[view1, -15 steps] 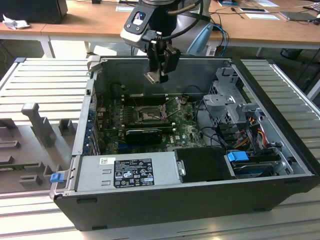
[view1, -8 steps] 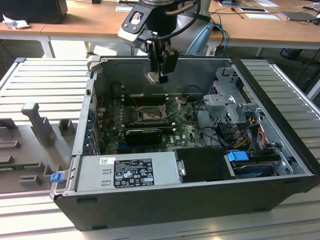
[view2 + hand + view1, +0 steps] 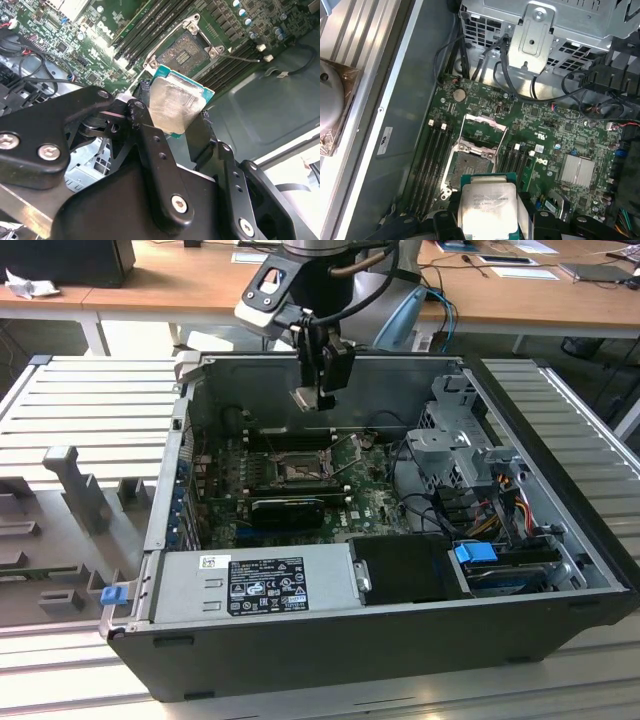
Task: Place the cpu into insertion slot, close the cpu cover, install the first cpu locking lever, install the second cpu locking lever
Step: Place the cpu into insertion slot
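**Over the open case, your pincer holds the cpu clear of the slot**

Between the two black fingers of your pincer point(image 3: 313, 398) sits the cpu point(image 3: 305, 400). The fingers are closed only as far as the chip's width and press on two opposite edges of it. In the second wrist view the pincer point(image 3: 175, 114) carries the cpu point(image 3: 177, 105) with the pale metal top facing the camera and a green edge around it. You see the same grip in the first wrist view, pincer point(image 3: 490, 223) and cpu point(image 3: 487, 205).

Below the pincer, well apart from the chip, lies the insertion slot point(image 3: 468, 166) on the green board point(image 3: 545, 125). Its dark centre is uncovered and nothing is inside it. The slot also shows in the exterior view point(image 3: 297, 472) and in the second wrist view point(image 3: 187, 52).

At the far edge of the slot from the pincer, the cpu cover point(image 3: 482, 131) is swung open, and you see the board through its window. A thin locking lever point(image 3: 239, 58) stands out free beside the slot. Long black memory slots point(image 3: 430, 160) run on both sides of it.

Beyond the slot is the grey drive cage point(image 3: 540, 30). The computer case point(image 3: 330, 650) lies open on the ribbed metal counter point(image 3: 90, 410).
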Motion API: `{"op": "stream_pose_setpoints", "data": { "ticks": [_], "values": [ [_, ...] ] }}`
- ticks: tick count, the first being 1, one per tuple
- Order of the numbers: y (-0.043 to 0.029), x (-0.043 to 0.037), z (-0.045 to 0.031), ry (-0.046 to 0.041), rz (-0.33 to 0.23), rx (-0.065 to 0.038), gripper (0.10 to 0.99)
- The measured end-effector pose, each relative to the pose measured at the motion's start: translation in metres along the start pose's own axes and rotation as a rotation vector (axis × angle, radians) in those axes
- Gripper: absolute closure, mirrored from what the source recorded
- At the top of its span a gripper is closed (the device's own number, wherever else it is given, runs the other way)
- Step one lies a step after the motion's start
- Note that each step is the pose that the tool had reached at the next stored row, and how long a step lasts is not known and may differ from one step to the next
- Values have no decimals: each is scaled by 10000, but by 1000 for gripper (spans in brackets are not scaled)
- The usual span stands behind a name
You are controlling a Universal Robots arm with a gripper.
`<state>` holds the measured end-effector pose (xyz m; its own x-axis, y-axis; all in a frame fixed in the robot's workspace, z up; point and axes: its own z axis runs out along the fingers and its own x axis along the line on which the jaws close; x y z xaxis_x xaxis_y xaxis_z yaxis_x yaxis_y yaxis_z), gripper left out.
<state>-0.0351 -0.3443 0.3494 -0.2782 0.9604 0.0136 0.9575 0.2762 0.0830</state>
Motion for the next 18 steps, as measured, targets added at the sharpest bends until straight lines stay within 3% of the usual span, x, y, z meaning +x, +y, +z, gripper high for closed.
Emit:
{"op": "stream_pose_setpoints", "data": {
  "ticks": [18],
  "values": [
    [-4,-1,43,-38,395,-6,561]
  ]
}}
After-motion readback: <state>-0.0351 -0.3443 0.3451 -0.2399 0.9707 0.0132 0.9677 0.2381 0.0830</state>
